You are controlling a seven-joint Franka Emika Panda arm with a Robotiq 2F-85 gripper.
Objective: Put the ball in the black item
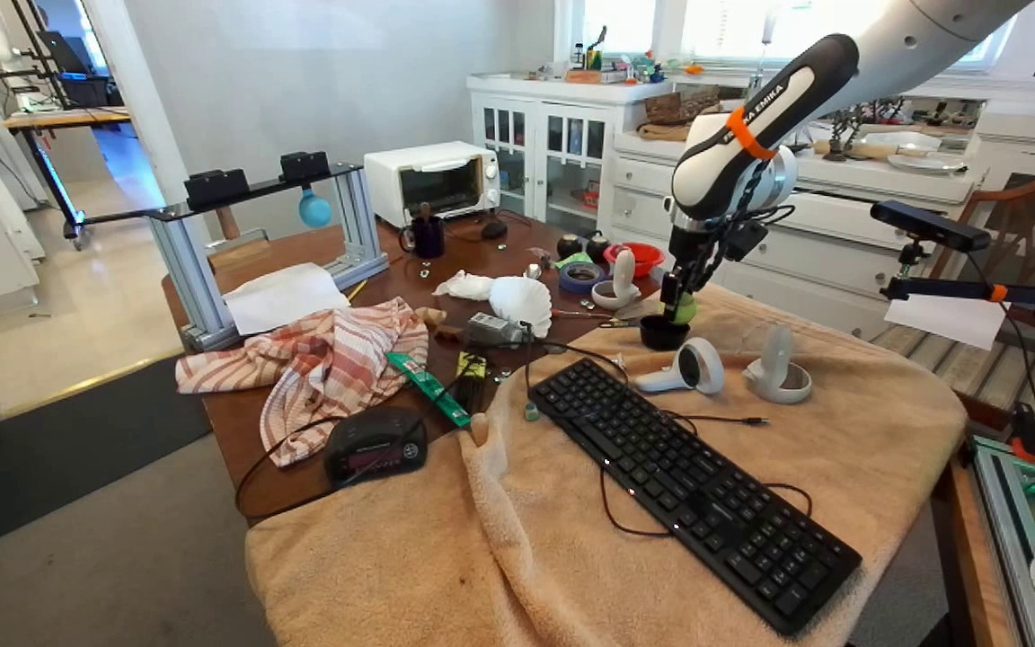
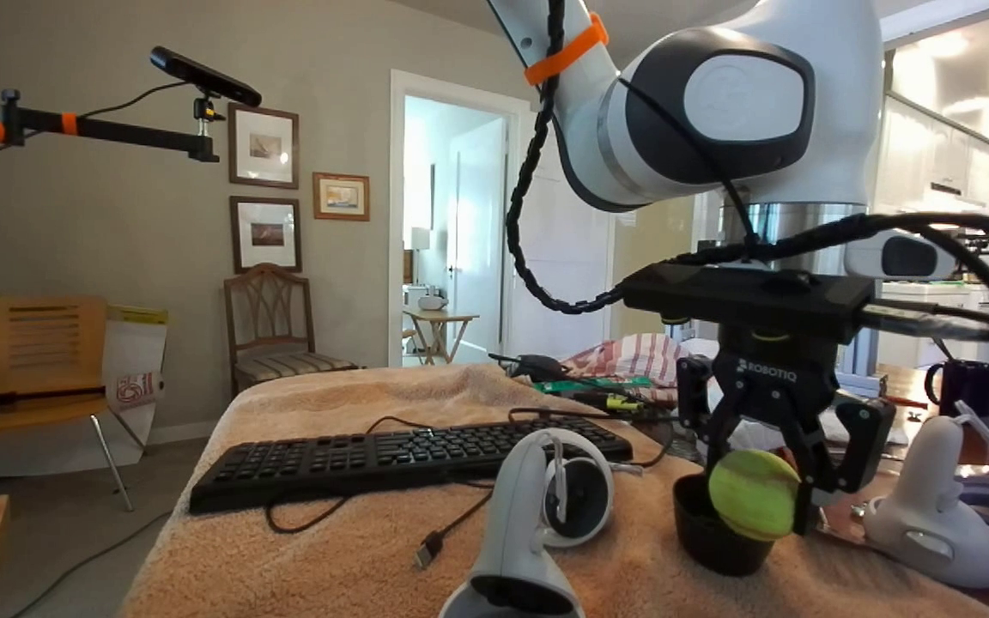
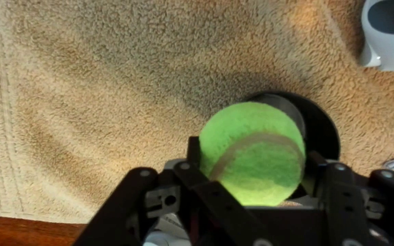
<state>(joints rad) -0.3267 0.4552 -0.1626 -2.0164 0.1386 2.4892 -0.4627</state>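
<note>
Wrist view: your gripper (image 3: 254, 155) clamps ball (image 3: 251, 152) at nine and three o'clock. Ball partly over black cup (image 3: 320, 123), which peeks out toward two o'clock; contact unclear. Ball probably light, springy, felt non-slip: best hold across widest part, gentle squeeze.
</note>
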